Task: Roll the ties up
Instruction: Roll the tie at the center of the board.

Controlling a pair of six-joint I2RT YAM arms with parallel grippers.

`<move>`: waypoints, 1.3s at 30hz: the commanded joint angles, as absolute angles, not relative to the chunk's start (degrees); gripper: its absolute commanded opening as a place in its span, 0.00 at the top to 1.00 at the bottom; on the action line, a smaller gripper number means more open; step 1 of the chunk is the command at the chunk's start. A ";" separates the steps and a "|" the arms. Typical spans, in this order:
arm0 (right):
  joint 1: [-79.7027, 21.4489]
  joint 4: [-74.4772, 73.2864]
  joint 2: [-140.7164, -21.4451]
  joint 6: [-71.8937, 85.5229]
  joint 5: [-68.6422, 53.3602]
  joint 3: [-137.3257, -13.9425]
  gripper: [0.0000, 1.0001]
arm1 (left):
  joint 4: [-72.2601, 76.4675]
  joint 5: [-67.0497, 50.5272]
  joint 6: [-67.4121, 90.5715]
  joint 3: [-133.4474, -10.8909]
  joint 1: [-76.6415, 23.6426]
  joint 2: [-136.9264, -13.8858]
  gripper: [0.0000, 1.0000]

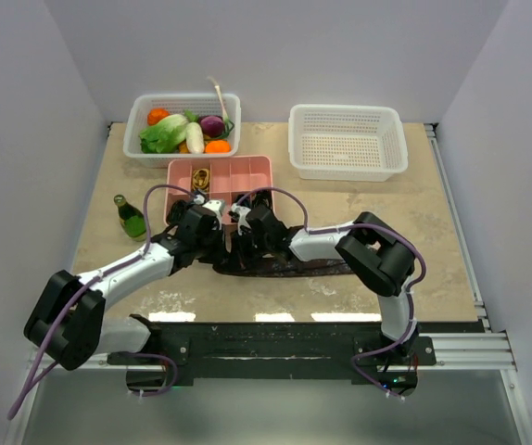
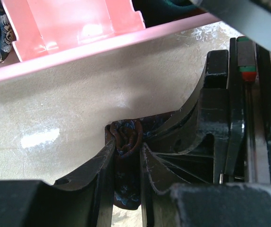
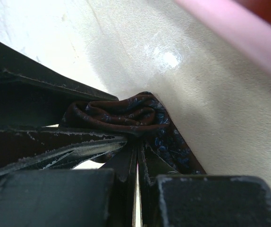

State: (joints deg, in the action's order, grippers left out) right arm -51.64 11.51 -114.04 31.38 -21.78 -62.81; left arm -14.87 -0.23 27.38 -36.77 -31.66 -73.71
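Enclosing the scene are plain white walls (image 1: 275, 56) on three sides, around a beige marbled bench (image 1: 433, 250) with a metal rail (image 1: 451, 338) along its near edge. Left arm (image 1: 127, 273) and right arm (image 1: 377, 255), black and white with purple cables, both reach in to the bench's middle, where they meet. At the back right stands a white slotted basket (image 1: 347, 171). At the back left is a like basket (image 1: 178, 158) heaped with vegetables. A pink compartment tray (image 1: 247, 176) sits just in front of the vegetable basket, directly behind the two wrists, with a small brownish rolled bundle (image 1: 201, 174) in its rear left compartment. The tie (image 1: 289, 268), dark maroon with a fine blue pattern, lies flat along the bench in front of the tray and under the right forearm, its left end wound into a small coil. A green bottle (image 1: 133, 219) stands upright left of the tray, near the left arm. Left pincer (image 2: 127, 153): narrow, its fingers gripping the coil on both sides. Right pincer (image 3: 137, 158): fully closed, tips against the coil; whether cloth is caught between them cannot be told.
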 commanded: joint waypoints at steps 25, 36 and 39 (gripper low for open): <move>-47.20 9.50 -100.46 30.50 -17.51 -55.28 1.00 | -30.23 11.77 27.60 -47.64 -37.35 -78.13 1.00; -40.79 4.75 -96.15 27.42 -14.06 -51.77 1.00 | -35.59 18.63 30.93 -52.38 -45.17 -85.86 1.00; -40.26 4.40 -95.80 27.42 -13.45 -51.33 1.00 | -35.68 18.98 32.08 -53.35 -46.93 -87.53 1.00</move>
State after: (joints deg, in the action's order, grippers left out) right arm -40.62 5.74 -98.61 29.06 -15.42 -52.14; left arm -34.22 16.75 29.41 -50.85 -45.01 -85.52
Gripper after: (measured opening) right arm 0.006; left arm 0.276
